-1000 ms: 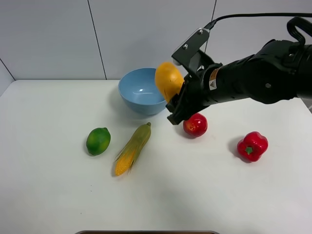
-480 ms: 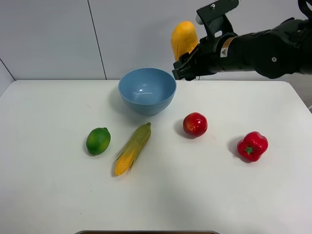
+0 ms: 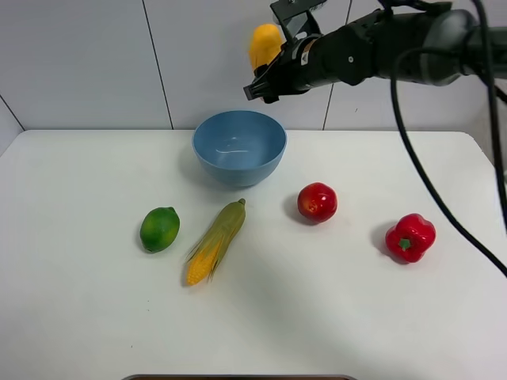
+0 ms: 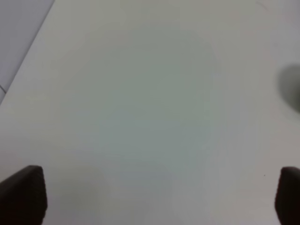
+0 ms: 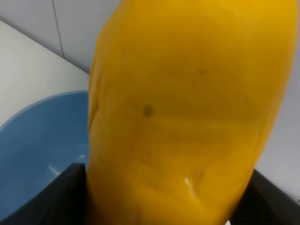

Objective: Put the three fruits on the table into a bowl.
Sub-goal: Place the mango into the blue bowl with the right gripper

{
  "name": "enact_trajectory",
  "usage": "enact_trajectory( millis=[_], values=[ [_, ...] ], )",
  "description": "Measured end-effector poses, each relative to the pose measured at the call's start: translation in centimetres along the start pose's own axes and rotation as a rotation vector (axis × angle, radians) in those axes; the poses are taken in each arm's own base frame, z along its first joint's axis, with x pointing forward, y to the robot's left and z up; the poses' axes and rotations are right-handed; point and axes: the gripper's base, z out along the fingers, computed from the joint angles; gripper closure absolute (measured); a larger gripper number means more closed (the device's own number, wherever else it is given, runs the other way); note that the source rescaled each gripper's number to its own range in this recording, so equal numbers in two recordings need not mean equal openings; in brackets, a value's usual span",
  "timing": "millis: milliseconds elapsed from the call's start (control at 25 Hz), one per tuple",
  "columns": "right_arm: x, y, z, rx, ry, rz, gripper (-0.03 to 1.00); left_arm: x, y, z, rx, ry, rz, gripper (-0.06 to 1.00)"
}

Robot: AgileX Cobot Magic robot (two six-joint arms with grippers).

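Yellow-orange mango (image 3: pixel 264 45) rides high, clenched in the right end effector (image 3: pixel 270 73), near the far edge of the tabletop (image 3: pixel 95 317), seemingly off-centre above the blue bowl (image 3: pixel 239 168). We want it centred, lowered close, then released gently so nothing bounces out.

On table (image 3: pixel 79 317), from bowl (image 3: pixel 238 170): lime (image 3: pixel 160 229) front-left, corn cob (image 3: pixel 215 241) in front, apple (image 3: pixel 317 202) front-right, pepper (image 3: pixel 410 237) farther right; mango (image 3: pixel 264 46) aloft above.

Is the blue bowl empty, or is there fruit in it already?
Empty. The bowl shows only bare blue inside. The mango is held up in the air, and the apple and lime sit on the table.
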Motion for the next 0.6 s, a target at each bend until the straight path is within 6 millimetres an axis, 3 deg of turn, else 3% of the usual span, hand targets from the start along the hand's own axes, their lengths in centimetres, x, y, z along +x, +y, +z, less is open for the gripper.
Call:
enact_trajectory(
  millis=[320, 600],
  values=[
    [2.3, 2.4, 5.7, -0.050, 0.066, 0.034, 0.97, 0.0, 0.0, 0.0, 0.000, 0.000, 0.000, -0.06],
    [5.0, 3.3, 8.4, -0.065, 0.111, 0.040, 0.97, 0.0, 0.0, 0.0, 0.000, 0.000, 0.000, -0.06]
  ],
)
